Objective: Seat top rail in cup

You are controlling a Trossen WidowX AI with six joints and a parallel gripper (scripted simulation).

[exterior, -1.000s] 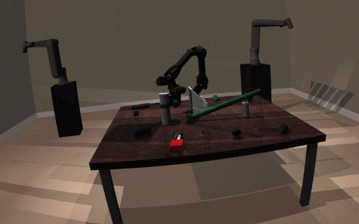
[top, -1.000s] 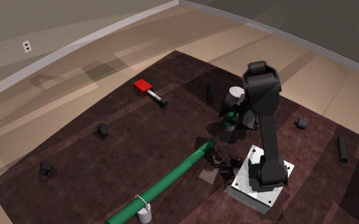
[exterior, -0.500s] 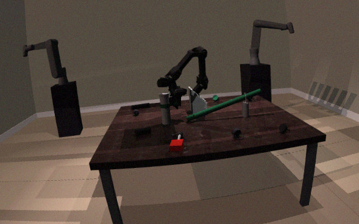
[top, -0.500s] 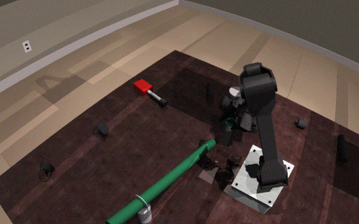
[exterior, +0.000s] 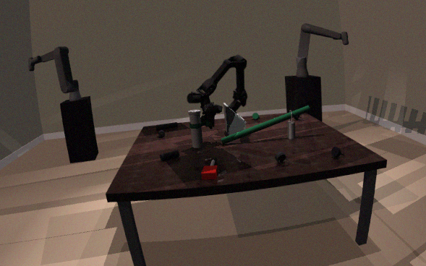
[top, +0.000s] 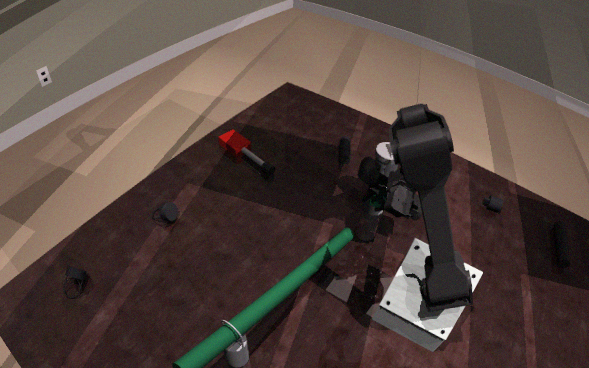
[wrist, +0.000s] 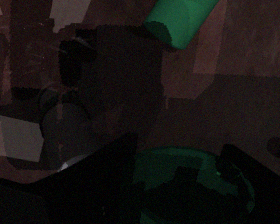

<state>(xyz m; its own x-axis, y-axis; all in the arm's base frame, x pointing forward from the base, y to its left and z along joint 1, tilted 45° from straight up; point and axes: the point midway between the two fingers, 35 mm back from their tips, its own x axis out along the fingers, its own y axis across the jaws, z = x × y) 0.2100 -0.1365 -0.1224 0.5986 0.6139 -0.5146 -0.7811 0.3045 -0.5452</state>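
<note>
The green rail (top: 287,295) (exterior: 265,123) (wrist: 186,17) passes through the loop cap (top: 237,354) on the small post (exterior: 291,131). It slopes down, its cut end near the table and apart from the big post (top: 375,213) (exterior: 197,139). The green brace band (exterior: 195,126) sits on the post, some way below its pale cap (top: 385,150) (exterior: 194,110). My gripper (top: 381,193) (exterior: 208,123) (wrist: 179,148) is beside the post at band height, shut on the green rail-end cup (top: 376,202) (wrist: 166,156). The cup's mouth is empty; its lower part is hidden.
A red-headed mallet (top: 236,144) (exterior: 209,173) lies left of the post in the top view. Dark cylinders (top: 344,150) (top: 561,244) and small dark fittings (top: 168,212) (top: 76,276) (top: 493,203) lie about the table. The arm stands on a white base plate (top: 402,295).
</note>
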